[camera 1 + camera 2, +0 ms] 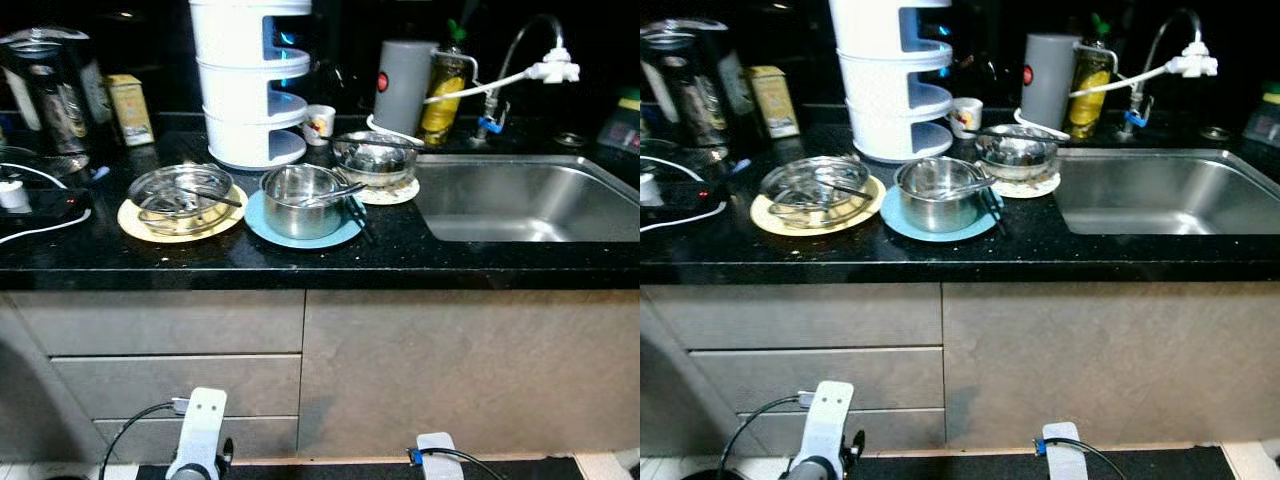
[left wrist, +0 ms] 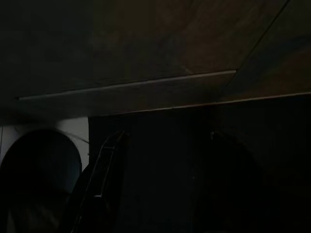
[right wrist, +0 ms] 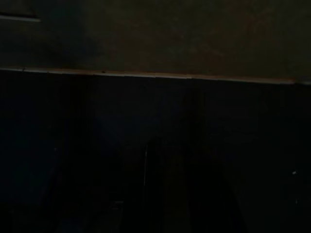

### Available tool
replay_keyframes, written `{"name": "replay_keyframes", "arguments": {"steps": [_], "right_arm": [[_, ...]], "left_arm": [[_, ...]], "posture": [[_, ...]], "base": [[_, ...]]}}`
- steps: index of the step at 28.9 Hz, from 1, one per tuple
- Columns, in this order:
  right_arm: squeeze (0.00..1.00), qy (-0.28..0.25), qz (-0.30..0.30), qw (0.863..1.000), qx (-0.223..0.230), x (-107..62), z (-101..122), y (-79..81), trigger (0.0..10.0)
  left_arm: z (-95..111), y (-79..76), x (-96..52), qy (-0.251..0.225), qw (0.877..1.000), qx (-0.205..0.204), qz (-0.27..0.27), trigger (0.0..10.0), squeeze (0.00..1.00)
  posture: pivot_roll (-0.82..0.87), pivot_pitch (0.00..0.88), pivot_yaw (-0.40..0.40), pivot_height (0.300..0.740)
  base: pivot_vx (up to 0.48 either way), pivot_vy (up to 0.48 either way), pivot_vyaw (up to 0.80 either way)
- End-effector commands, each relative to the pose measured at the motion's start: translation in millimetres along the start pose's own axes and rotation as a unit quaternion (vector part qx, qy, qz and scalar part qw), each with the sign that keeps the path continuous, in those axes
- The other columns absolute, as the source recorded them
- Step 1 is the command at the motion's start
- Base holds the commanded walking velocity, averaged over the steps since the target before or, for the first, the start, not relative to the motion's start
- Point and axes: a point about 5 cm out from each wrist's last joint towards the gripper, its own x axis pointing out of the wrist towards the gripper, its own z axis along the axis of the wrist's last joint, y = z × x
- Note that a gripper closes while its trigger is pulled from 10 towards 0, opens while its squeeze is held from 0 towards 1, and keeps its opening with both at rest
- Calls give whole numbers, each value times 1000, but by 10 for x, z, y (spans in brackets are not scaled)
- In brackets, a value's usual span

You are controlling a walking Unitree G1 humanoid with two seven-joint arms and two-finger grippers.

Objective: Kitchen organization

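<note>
While both arms hang low in front of the cabinet drawers [image 1: 160, 370], we see the black bench [image 1: 200, 255] carrying a glass bowl on a yellow plate and two steel bowls: one on a blue plate [image 1: 262, 226] with chopsticks [image 1: 357, 217] beside it, one on a pale mat [image 1: 398, 193] just beside the sink [image 1: 520, 200]. A white tiered rack [image 1: 252, 80] stands behind them. Wrist views too dark; we cannot tell how either set of jaws stands.
</note>
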Motion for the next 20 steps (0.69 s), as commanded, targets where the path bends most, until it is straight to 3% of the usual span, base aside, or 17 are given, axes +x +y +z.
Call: {"name": "replay_keyframes", "arguments": {"steps": [1,10,20], "right_arm": [[0,2,-3,1000,7,-6,-20,-13,10000],[0,2,-3,1000,7,-10,-29,-10,10000],[0,18,-6,1000,5,-44,-137,-39,10000]], "left_arm": [[-34,-35,-9,3,1000,-3,-6,10000,0],[-11,-34,-12,-6,1000,-8,-5,10000,0],[-58,-47,-79,-25,1000,-1,-1,10000,0]], "posture": [[-30,68,-43,740],[-28,70,-42,740],[-19,74,-42,740]], "base": [[360,0,0],[341,0,0],[0,0,0]]}}
